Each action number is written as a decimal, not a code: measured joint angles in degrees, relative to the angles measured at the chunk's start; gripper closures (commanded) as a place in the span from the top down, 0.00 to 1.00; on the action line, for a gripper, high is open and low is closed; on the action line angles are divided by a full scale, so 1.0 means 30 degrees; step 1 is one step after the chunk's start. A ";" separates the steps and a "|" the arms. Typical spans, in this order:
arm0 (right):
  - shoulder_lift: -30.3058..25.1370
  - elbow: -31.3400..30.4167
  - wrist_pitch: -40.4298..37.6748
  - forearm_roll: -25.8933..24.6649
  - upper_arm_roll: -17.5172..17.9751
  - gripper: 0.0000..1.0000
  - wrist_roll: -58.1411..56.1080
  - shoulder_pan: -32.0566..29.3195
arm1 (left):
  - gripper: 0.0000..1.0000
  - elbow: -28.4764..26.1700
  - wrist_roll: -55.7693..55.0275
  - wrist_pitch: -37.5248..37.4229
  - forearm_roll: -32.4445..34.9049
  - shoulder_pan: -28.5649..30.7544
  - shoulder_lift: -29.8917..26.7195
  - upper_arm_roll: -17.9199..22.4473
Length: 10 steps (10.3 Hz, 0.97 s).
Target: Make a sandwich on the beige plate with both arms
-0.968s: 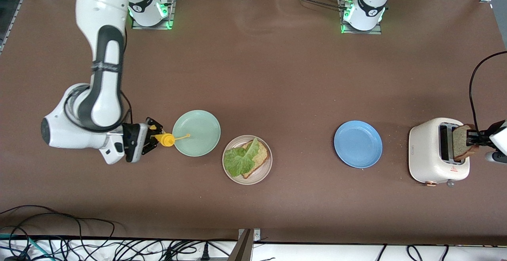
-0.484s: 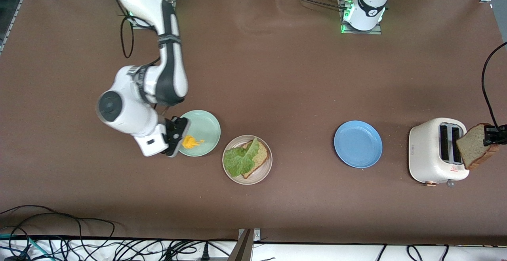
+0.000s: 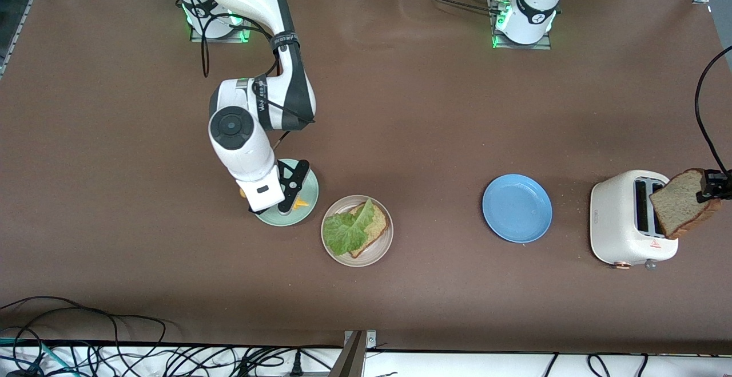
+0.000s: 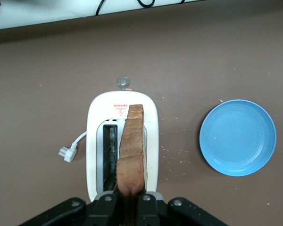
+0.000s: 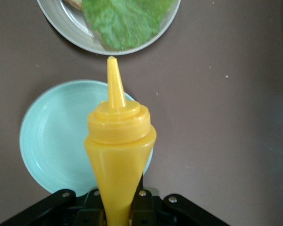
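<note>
The beige plate [image 3: 367,257] holds one bread slice [image 3: 374,229] with a green lettuce leaf [image 3: 345,231] on it. My right gripper [image 3: 290,193] is shut on a yellow squeeze bottle [image 5: 118,150] over the mint-green plate [image 3: 306,179], beside the beige plate. In the right wrist view the nozzle points toward the beige plate's rim [image 5: 61,27] and the lettuce [image 5: 125,19]. My left gripper [image 3: 711,185] is shut on a second bread slice [image 3: 680,203], held on edge above the white toaster [image 3: 620,222]. The left wrist view shows this slice [image 4: 132,146] over the toaster [image 4: 96,141].
A blue plate [image 3: 517,207] lies between the beige plate and the toaster; it also shows in the left wrist view [image 4: 238,137]. The toaster's plug [image 4: 66,152] lies loose beside it. Cables [image 3: 114,331] run along the table edge nearest the front camera.
My right arm swung the yellow bottle from beside the mint-green plate to over it. My left gripper lifted the bread slice out of the toaster slot.
</note>
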 measured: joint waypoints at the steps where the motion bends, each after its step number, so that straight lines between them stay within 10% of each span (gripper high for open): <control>1: 0.0146 0.0260 0.0001 -0.1754 0.0025 0.00 0.1059 0.0390 | 0.00 0.0000 -0.0005 -0.0092 -0.0060 0.0004 0.0000 0.0005; 10: 0.4268 0.3195 0.0075 -1.2445 0.0459 0.00 1.0510 0.3515 | 0.00 0.0000 -0.0032 -0.0267 -0.0909 0.0413 0.0001 0.0031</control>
